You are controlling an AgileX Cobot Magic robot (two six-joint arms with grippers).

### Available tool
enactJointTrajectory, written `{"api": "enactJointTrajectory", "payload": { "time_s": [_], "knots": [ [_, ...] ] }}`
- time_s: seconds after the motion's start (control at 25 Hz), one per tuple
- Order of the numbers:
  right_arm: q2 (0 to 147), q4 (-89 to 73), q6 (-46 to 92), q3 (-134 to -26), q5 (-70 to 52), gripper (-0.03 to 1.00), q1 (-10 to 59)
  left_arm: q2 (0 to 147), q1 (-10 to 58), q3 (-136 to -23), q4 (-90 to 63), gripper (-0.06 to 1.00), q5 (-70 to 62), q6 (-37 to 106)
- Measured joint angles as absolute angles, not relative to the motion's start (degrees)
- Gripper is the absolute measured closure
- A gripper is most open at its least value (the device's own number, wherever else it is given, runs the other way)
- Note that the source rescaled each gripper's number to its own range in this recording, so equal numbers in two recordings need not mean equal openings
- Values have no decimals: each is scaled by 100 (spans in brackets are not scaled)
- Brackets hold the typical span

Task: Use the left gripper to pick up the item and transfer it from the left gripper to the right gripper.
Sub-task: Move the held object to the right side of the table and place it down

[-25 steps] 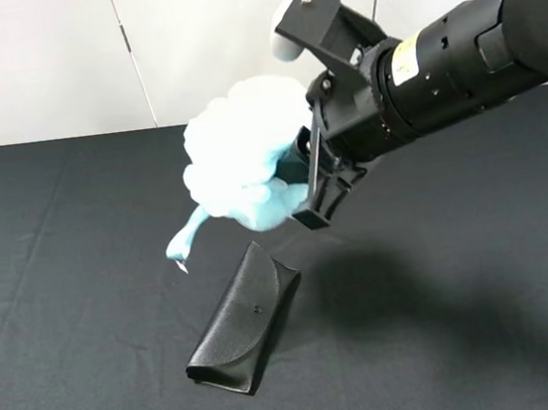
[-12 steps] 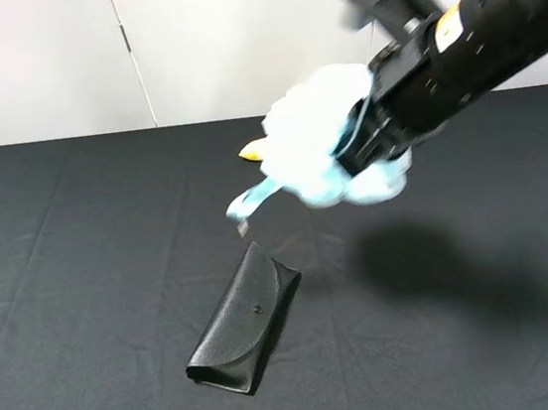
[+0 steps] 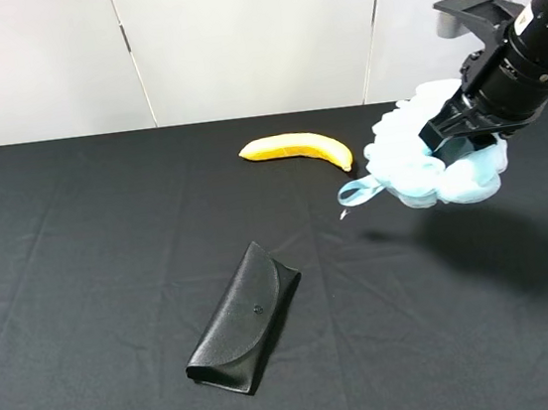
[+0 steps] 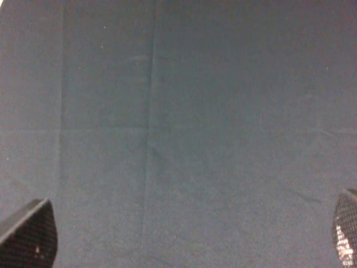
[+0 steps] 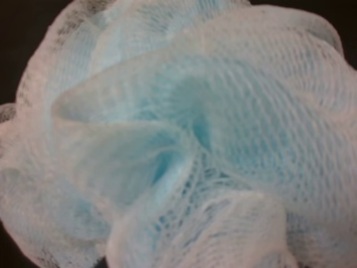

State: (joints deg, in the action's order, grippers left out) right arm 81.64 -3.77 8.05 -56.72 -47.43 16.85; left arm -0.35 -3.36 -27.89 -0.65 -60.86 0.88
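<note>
Nearest the front edge of the worktop point(image 3: 84, 288), a black case point(image 3: 243, 321) was seen lying flat, well apart from everything else. Farther back and to the right, the pouf point(image 3: 419, 162) was held clear of the worktop, its shadow cast on the cloth below and a ribbon loop point(image 3: 361, 192) hanging from the side toward the middle. The right pincer point(image 3: 454, 139) was clamped on the pouf from above. In the right wrist view nothing but mesh could be made out and the fingers were hidden, so the grip was judged from the high view, where it appeared firm. Farther back again, a banana point(image 3: 295, 148) lay on the worktop, near the pouf but apart from it.

The left pincer point(image 4: 187, 240) was not to be found in the high view. In its own wrist view its fingertips point(image 4: 28, 237) were spread wide apart, with only bare cloth seen between them.

From this the task was judged all but done. The pouf was off the worktop, gripped by the right pincer alone and released by the left. No step of the handover could be seen to be left.
</note>
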Motion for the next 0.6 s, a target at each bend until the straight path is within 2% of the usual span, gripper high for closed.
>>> {"api": "enactJointTrajectory", "payload": {
  "time_s": [0.16,0.6],
  "knots": [
    [8351,-337,799,-5672,-4736,96,1466,-35,-353,-2789,-65,-4,-6086,88],
    [9193,-275,793,-5672,-4731,97,1442,-35,-353,-2789,-65,-4,-6086,88]
  ]
}}
